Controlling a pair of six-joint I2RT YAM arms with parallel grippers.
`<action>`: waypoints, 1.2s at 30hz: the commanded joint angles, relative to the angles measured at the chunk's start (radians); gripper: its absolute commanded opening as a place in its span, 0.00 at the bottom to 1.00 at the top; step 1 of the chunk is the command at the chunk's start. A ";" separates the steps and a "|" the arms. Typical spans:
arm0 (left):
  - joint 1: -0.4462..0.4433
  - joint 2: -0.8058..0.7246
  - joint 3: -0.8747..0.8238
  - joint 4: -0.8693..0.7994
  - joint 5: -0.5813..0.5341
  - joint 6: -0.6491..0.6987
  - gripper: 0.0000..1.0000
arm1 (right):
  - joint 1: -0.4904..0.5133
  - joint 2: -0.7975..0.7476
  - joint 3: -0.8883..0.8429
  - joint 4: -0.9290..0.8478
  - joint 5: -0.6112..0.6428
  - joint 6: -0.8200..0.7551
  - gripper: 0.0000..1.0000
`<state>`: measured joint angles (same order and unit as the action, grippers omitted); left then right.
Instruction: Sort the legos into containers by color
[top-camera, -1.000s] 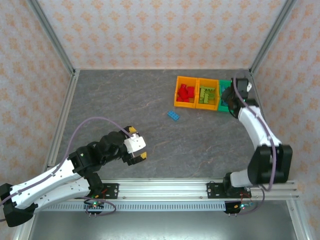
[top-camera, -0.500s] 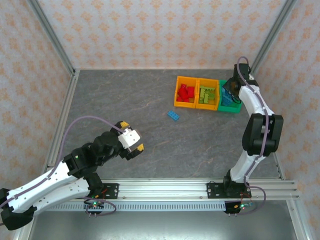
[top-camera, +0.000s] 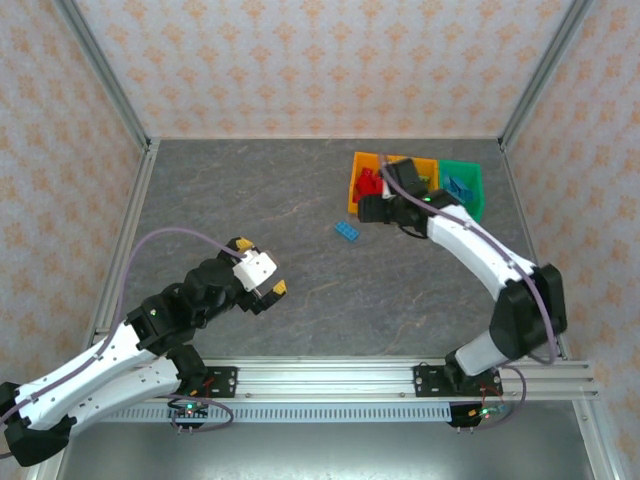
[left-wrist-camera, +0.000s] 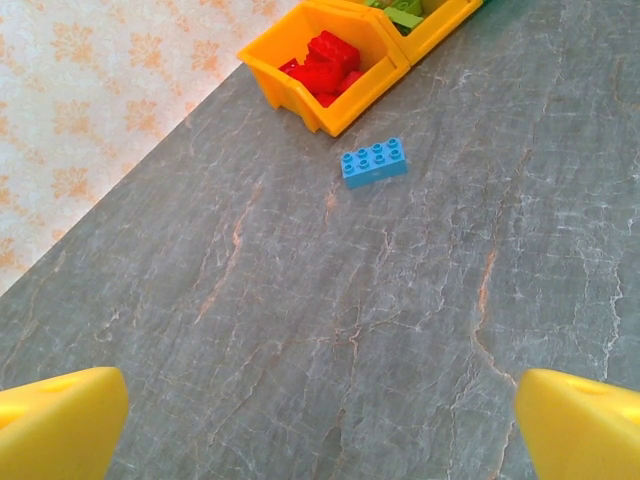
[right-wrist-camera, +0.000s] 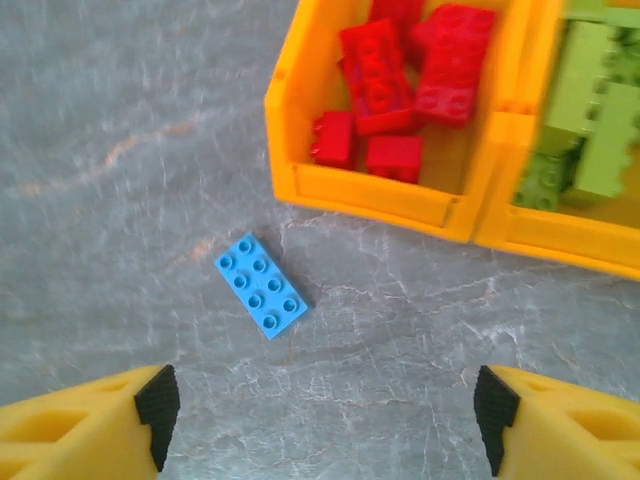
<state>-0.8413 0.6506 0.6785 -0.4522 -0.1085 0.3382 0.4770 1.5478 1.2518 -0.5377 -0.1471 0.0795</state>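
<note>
Three joined bins (top-camera: 430, 160) stood at the far right of the desk (top-camera: 250, 190): one orange with red legos (right-wrist-camera: 400, 70), one orange with lime green legos (right-wrist-camera: 590, 100), one green holding blue legos (top-camera: 458, 187). A lone blue lego (right-wrist-camera: 261, 285) lay just before the red-filled bin, near the right claw (right-wrist-camera: 322, 405), which was spread wide and empty. The left claw (left-wrist-camera: 320, 400) gaped empty too.

Right gripper (top-camera: 368, 208), previously at the green bin (top-camera: 476, 190), has swung across the row of bins. The loose blue brick (right-wrist-camera: 261, 285) now lies just ahead of its fingertips, and its jaws have spread apart. Left gripper (top-camera: 264, 288) has crept slightly forward. Blue bricks (top-camera: 458, 187) in the green bin, formerly behind the right arm, are exposed.
</note>
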 joint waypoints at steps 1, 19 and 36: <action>0.013 0.006 0.009 0.011 0.016 -0.005 1.00 | 0.079 0.151 0.039 -0.044 0.068 -0.138 0.81; 0.013 0.011 0.012 0.000 0.019 0.008 1.00 | 0.094 0.484 0.202 -0.096 0.065 -0.158 0.41; 0.014 0.007 0.018 -0.008 0.032 0.006 1.00 | 0.095 0.443 0.257 -0.091 0.070 -0.063 0.80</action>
<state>-0.8349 0.6609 0.6788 -0.4530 -0.0860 0.3408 0.5690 1.9556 1.4281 -0.6079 -0.1177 -0.0376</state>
